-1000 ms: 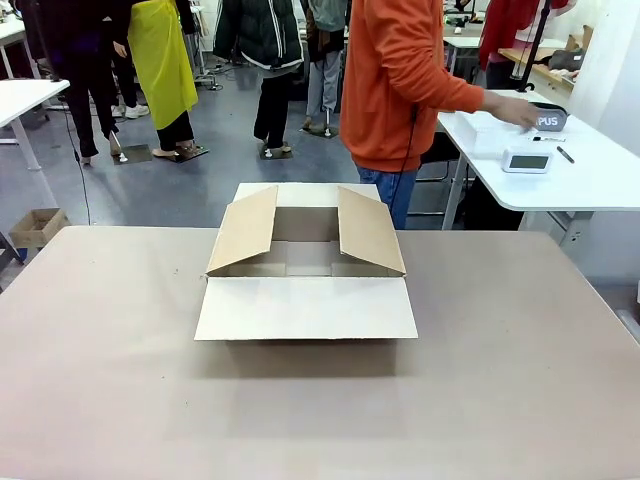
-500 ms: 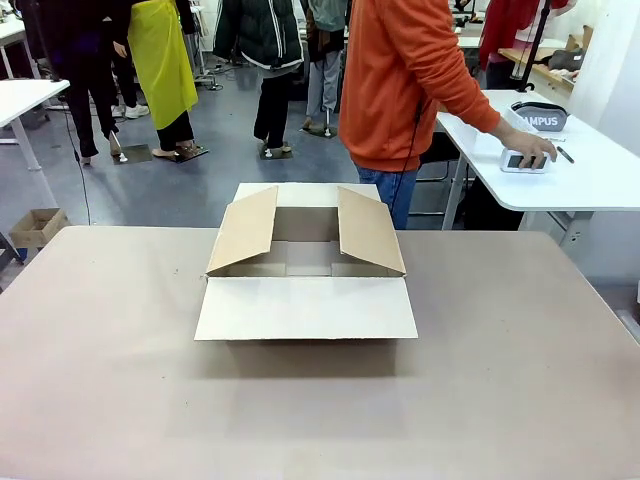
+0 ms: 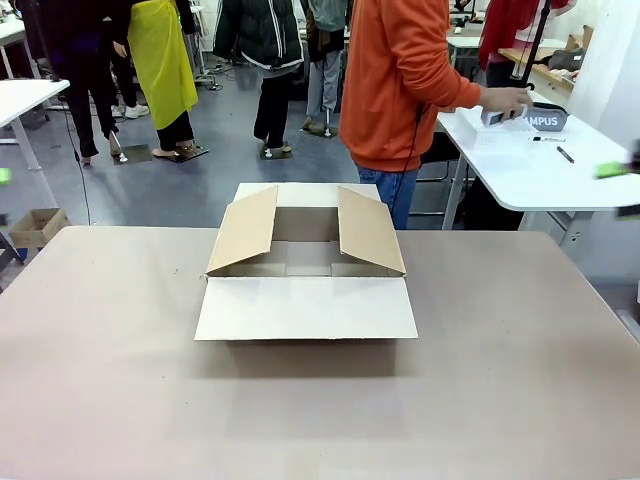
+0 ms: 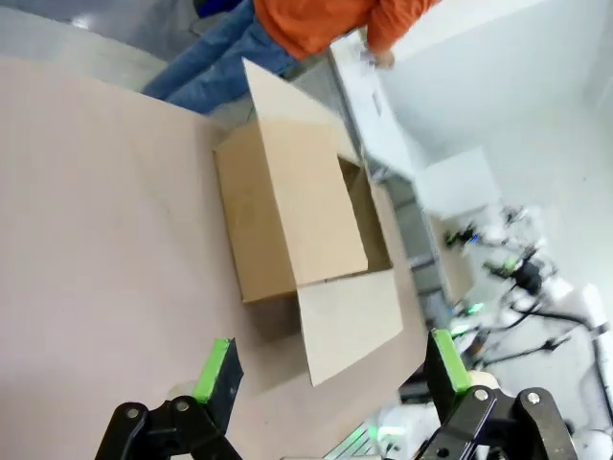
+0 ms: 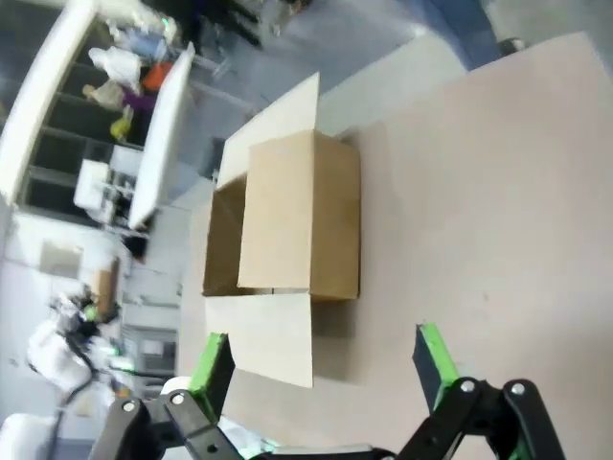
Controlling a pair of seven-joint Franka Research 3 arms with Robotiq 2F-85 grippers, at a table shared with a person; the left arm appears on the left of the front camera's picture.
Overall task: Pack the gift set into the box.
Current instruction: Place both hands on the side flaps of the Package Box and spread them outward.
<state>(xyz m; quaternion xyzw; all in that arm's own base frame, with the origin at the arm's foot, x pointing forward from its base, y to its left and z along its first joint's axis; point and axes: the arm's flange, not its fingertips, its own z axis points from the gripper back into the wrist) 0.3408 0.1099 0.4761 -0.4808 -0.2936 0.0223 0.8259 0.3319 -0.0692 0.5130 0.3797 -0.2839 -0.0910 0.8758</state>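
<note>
While the box point(image 3: 305, 305) sits open-flapped in the middle of the desk point(image 3: 520, 380) with nothing visibly inside, packing looks unstarted, and the left gripper point(image 4: 330, 362) and right gripper point(image 5: 320, 356) hover, jaws apart, empty.

Much of the box point(image 3: 305, 310) floor is hidden behind its flaps.

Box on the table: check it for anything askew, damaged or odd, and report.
Nothing stands out. The box sits square on the table, with no crushing or tears that I can see. Its four flaps are all open: the near one lies flat and the two side ones stand half raised.
</note>
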